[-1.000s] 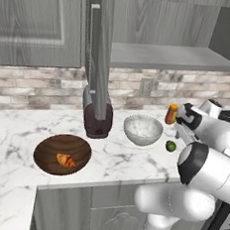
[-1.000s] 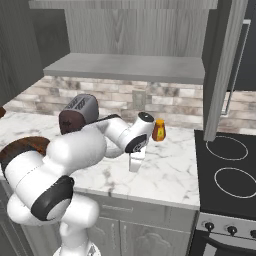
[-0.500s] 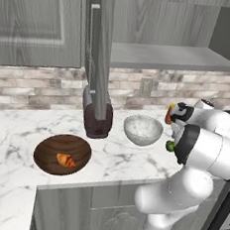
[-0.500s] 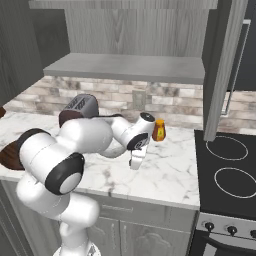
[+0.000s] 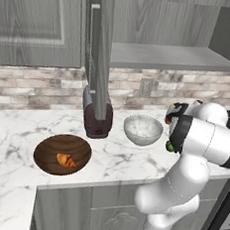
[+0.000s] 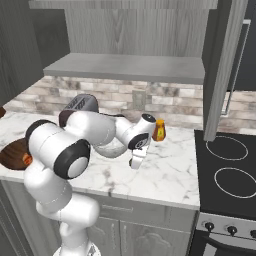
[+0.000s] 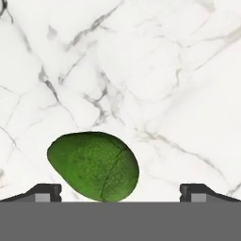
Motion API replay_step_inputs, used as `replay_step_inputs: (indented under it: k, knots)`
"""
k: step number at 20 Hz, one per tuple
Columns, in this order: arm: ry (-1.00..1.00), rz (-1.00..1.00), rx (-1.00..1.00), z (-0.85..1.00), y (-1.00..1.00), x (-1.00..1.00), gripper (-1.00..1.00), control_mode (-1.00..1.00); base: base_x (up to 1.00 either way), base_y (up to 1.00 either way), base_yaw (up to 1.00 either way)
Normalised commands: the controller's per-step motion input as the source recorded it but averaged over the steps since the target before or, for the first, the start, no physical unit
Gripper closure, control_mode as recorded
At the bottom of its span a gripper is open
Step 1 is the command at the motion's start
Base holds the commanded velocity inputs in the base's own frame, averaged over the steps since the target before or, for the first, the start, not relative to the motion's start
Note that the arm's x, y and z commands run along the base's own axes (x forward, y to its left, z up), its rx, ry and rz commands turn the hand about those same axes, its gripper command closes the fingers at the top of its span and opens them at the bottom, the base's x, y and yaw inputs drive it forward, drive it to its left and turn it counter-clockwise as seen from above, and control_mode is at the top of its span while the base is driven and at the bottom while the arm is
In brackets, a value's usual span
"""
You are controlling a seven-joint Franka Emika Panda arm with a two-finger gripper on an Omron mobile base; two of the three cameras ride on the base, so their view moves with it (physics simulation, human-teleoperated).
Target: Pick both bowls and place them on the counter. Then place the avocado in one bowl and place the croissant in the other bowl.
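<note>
The avocado point(image 7: 94, 165) lies on the white marble counter point(image 7: 164, 70), a dark green lump between my fingertips and nearer the left one point(image 7: 44, 192). My gripper point(image 7: 120, 192) is open and points down at it. From the right base view the gripper point(image 6: 136, 159) hangs just above the counter point(image 6: 170, 172). In the left base view my forearm hides only the right edge of the avocado point(image 5: 169, 147). The pale marbled bowl point(image 5: 143, 129) stands empty just left of it. The dark wooden bowl point(image 5: 62, 154) holds the croissant point(image 5: 66, 160).
A dark toaster point(image 5: 97, 118) stands behind the bowls, with an open cabinet door point(image 5: 100, 51) hanging above it. An upright orange bottle point(image 6: 160, 131) stands just behind my hand. A black stove point(image 6: 227, 170) borders the counter on the right.
My elbow and upper arm have swung up and round toward the back wall. The hand has stayed low over the avocado. Bowls and croissant have not moved.
</note>
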Motion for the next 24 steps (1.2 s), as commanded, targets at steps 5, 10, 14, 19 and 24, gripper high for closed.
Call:
replay_step_inputs:
  k: [5, 10, 14, 19, 24]
  knots:
    - [0.02, -0.03, 0.00, -0.17, -0.02, 0.17, -1.00, -1.00, 0.00, 0.00, 0.00]
    - [0.02, -0.01, 0.00, -0.17, -0.02, 0.02, -1.00, -1.00, 0.00, 0.00, 0.00]
    - [0.01, -0.01, 0.00, -0.20, 0.00, 0.00, -1.00, -1.00, 0.00, 0.00, 0.00]
    - [0.01, 0.00, 0.01, -0.14, 0.01, 0.00, -1.00, -1.00, 0.00, 0.00, 0.00]
    - [0.02, 0.00, 0.00, -0.15, 0.06, 0.02, -1.00, -1.00, 0.00, 0.00, 0.00]
